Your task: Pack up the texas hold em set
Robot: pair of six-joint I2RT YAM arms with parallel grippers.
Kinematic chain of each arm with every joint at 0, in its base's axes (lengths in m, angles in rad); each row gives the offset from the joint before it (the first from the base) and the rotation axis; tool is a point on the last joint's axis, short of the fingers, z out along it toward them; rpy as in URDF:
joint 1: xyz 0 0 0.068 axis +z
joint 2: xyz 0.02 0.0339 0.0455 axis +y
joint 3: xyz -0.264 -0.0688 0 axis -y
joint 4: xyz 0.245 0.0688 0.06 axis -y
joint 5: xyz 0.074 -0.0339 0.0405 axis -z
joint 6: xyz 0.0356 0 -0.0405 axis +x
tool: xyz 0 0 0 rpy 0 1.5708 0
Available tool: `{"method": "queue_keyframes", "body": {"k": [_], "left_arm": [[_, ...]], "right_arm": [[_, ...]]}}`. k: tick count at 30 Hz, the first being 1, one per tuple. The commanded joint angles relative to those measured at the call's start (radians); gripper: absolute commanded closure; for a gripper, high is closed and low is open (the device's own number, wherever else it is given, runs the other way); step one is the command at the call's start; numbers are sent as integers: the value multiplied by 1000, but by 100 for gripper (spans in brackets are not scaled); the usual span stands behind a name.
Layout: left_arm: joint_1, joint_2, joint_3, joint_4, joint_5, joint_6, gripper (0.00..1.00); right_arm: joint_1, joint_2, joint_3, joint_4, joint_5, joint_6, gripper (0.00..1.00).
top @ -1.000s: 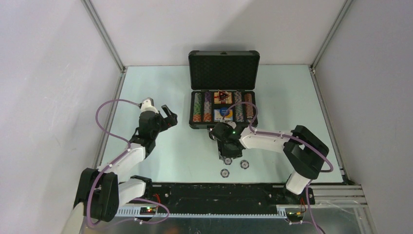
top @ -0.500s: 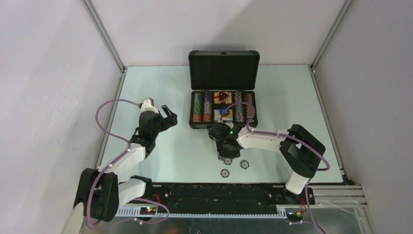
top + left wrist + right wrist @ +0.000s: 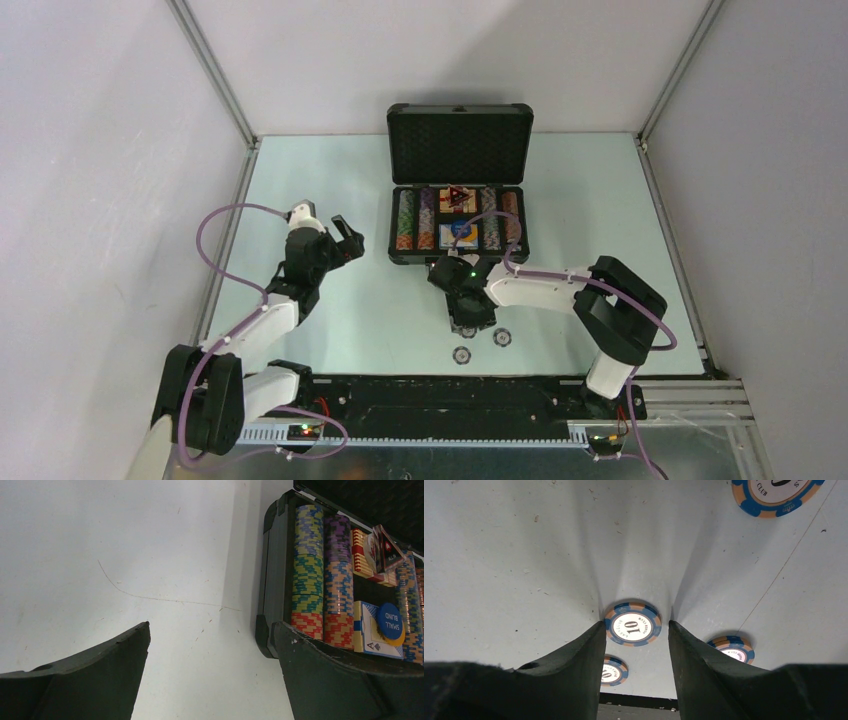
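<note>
The dark grey briefcase (image 3: pixel 459 143) lies open at the back, with rows of striped chips (image 3: pixel 405 220), a red card box (image 3: pixel 448 203) and a blue button (image 3: pixel 462 229) inside. My right gripper (image 3: pixel 468 322) is low over the table in front of the case. In the right wrist view its open fingers (image 3: pixel 636 630) straddle a blue and orange "10" chip (image 3: pixel 633 624) lying flat. Three more loose chips lie nearby (image 3: pixel 613 671) (image 3: pixel 732 648) (image 3: pixel 774 495). My left gripper (image 3: pixel 343 238) is open and empty, left of the case (image 3: pixel 270 580).
Two loose chips (image 3: pixel 462 354) (image 3: pixel 502 337) show near the front edge of the table. The black base rail (image 3: pixel 440 395) runs along the near edge. Grey walls close in left, right and back.
My right gripper has shifted slightly left and toward the near edge, settling around the chip. The left arm has not moved.
</note>
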Motion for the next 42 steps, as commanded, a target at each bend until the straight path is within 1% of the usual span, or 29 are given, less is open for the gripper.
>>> {"method": "queue_keyframes", "body": {"k": [1, 5, 13, 19, 30, 34, 38, 40, 42], "left_arm": [[-7, -2, 27, 37, 2, 23, 2], [-7, -2, 26, 37, 2, 24, 2], [-6, 0, 26, 38, 1, 25, 2], [-7, 0, 25, 37, 0, 25, 2], [-7, 0, 26, 38, 0, 27, 2], [-6, -3, 26, 38, 0, 28, 2], [-7, -3, 25, 37, 2, 26, 2], [-7, -3, 26, 37, 1, 27, 2], [-7, -3, 25, 36, 0, 27, 2]], "right_arm": [[7, 13, 14, -18, 13, 6, 49], [9, 18, 14, -12, 9, 4, 53], [13, 29, 14, -12, 7, 1, 53], [4, -9, 16, -9, 19, -3, 55], [-29, -95, 73, -47, 64, -23, 52], [-39, -130, 72, -104, 105, -16, 51], [-58, -179, 33, -136, 120, -11, 51], [-70, -204, 0, -122, 103, -11, 50], [-75, -218, -20, -93, 85, -14, 48]]}}
